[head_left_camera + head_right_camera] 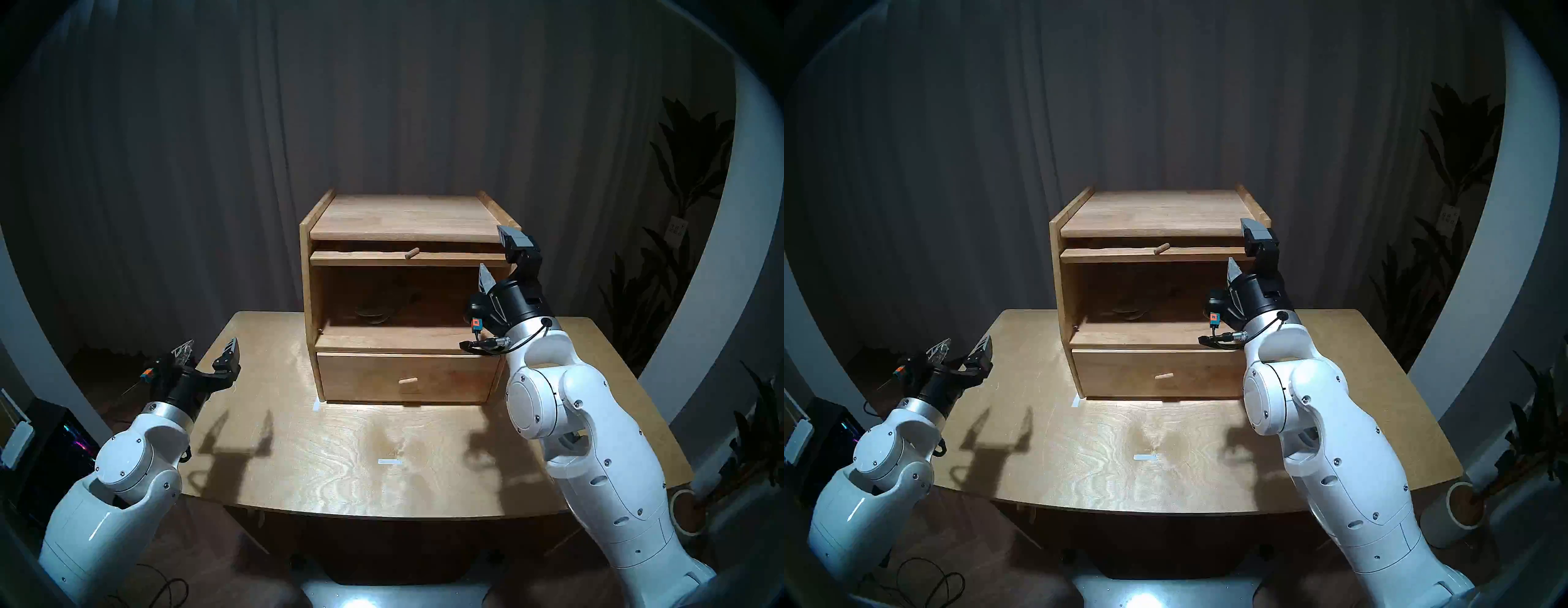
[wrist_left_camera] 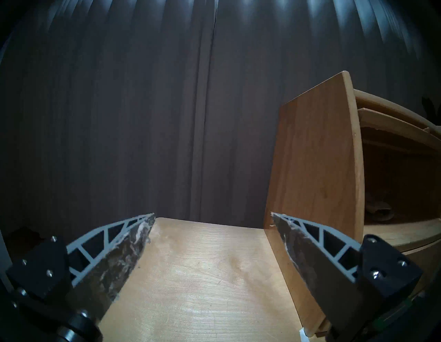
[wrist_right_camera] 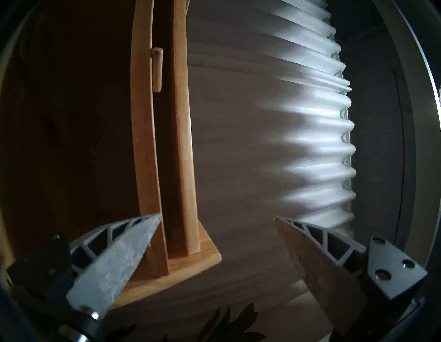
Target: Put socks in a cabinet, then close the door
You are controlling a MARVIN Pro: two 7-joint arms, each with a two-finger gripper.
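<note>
The socks (image 1: 373, 316), dim but likely them, lie inside the cabinet (image 1: 407, 297). The door (image 1: 407, 257) sits raised; the right gripper (image 1: 502, 254), wide open and empty, nears it to close. The left gripper (image 1: 210, 350) waits open, empty.

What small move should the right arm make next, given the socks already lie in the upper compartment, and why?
Probably bring the open right gripper leftward to the door's peg knob. The socks lie inside the cabinet, while the door sits raised, tucked under the top, so closing is what remains.
</note>
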